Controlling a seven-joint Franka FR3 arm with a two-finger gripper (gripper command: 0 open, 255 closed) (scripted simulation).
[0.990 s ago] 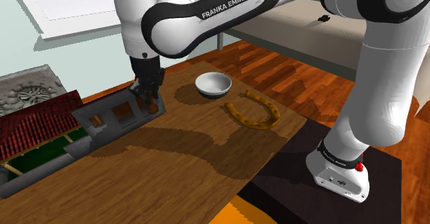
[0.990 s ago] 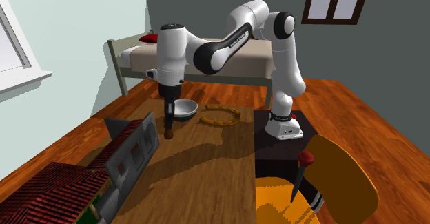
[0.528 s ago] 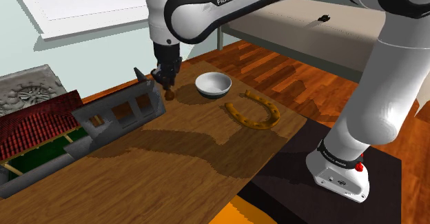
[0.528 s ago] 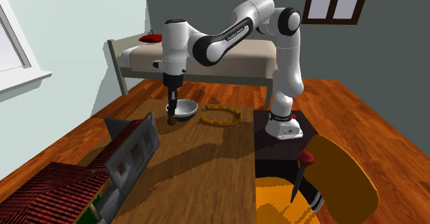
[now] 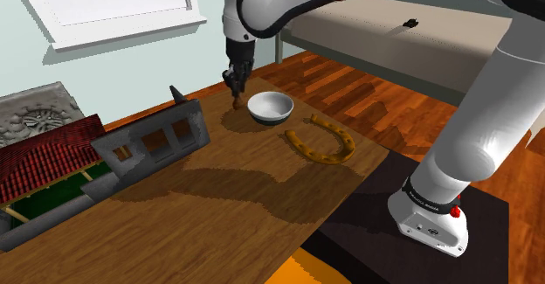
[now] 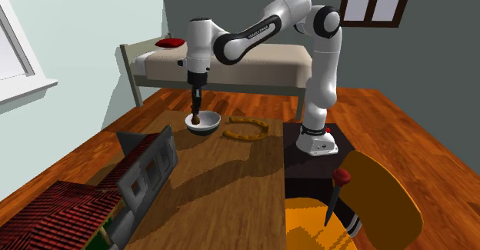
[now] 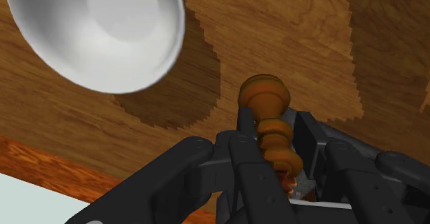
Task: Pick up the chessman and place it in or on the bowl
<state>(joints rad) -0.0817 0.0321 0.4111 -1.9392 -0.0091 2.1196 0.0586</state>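
Chessman (image 7: 267,116) clenched in the gripper (image 5: 235,83), hanging just beside the bowl (image 5: 270,107), close to the table's (image 5: 236,190) far edge.
You have bare wood between the bowl and the grey model-house wall (image 5: 154,139) on the shoulder view's left; a brown horseshoe-shaped piece (image 5: 321,143) lies near the bowl's other side. The black fingers (image 7: 245,141) clasp the turned, knobbed brown stem, its wide round end pointing away from the hand. The bowl is smooth, white, round and shallow; the tabletop shows dark wood grain.

Chessman (image 7: 265,102) partly hidden between fingers (image 7: 306,140); bowl (image 7: 103,36) cropped.
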